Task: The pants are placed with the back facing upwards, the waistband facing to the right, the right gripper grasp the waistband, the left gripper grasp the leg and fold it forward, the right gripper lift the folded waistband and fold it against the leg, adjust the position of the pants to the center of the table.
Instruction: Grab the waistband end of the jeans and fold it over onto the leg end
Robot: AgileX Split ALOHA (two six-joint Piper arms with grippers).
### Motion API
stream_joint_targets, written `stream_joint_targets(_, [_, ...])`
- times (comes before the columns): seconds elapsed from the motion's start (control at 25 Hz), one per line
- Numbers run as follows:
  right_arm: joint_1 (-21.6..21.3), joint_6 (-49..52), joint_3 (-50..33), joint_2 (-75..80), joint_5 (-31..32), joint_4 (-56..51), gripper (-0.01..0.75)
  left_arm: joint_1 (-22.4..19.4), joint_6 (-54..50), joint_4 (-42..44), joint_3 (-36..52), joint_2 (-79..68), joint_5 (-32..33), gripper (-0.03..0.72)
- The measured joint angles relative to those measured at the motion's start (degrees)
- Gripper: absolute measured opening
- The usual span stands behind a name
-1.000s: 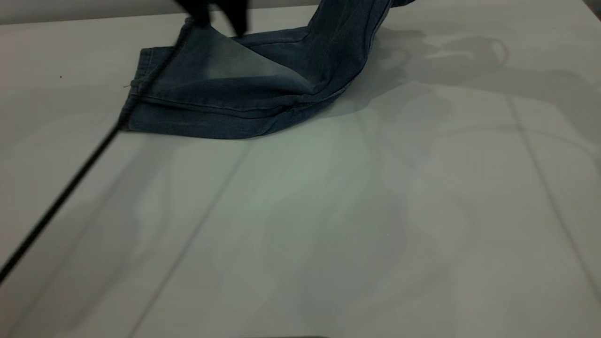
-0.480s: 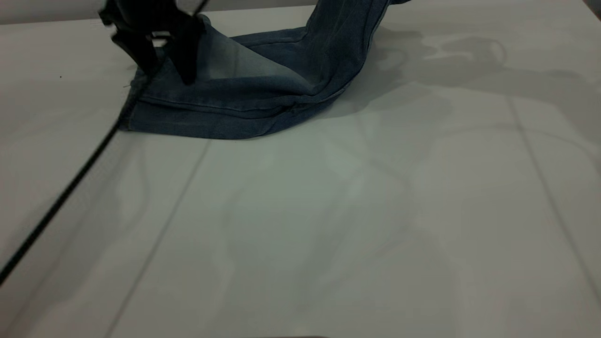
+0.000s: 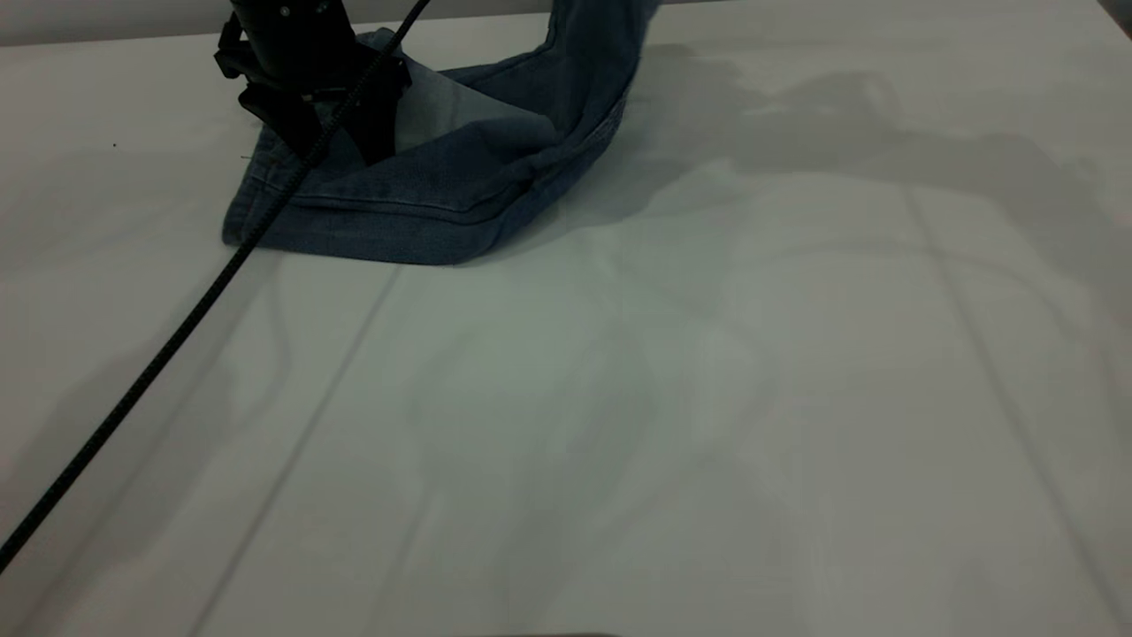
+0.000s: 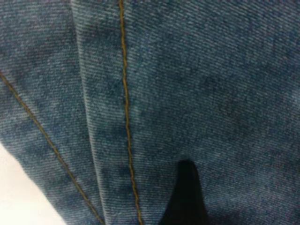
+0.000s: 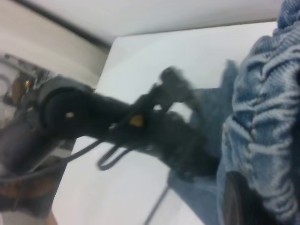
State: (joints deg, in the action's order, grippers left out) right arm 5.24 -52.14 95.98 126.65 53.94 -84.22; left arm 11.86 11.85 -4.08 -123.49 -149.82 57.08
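Observation:
The blue denim pants (image 3: 424, 190) lie folded lengthwise at the table's (image 3: 619, 398) far left. Their leg layers are stacked, and the upper one shows a pale faded patch (image 3: 451, 111). No print shows, so I cannot tell which layer is the leg. My left gripper (image 3: 336, 141) stands open over the hem end, with one black finger (image 4: 186, 197) against stitched denim (image 4: 124, 93). The right end of the pants rises out of the exterior view's top edge (image 3: 601, 35). The ruched waistband (image 5: 267, 108) is held up there, with my right gripper (image 5: 253, 206) shut on it.
A black cable (image 3: 177, 327) runs diagonally from the left arm across the near left of the table. The left arm (image 5: 140, 122) shows dark beyond the waistband in the right wrist view. Bare white tabletop spreads in front of and right of the pants.
The left gripper came down and shifted left onto the hem end. The lifted waistband end swung left, bunching the pants shorter and bulging the fold.

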Motion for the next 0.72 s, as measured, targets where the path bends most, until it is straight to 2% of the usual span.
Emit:
stream_joint_targets(0.32, [7.47,-0.33,1.17,0.00,-8.01,-0.13,0.066,0.17,0.00,0.06,-0.13,0.00,-0.03,0.535])
stream_joint_targets(0.52, [8.02,-0.56,1.17,0.00,-11.74,-0.19,0.066,0.17,0.00,1.00,-3.15,0.85,5.07,0.535])
stream_joint_targets(0.64, [7.96,-1.66,1.21,0.37,-12.47,-0.45,0.066,0.17,0.00,3.16,-8.26,2.79,10.08,0.535])
stream_joint_targets(0.72, [7.96,-3.01,1.34,1.46,-12.54,-0.85,0.066,0.17,0.18,5.02,-12.49,4.20,10.09,0.535])
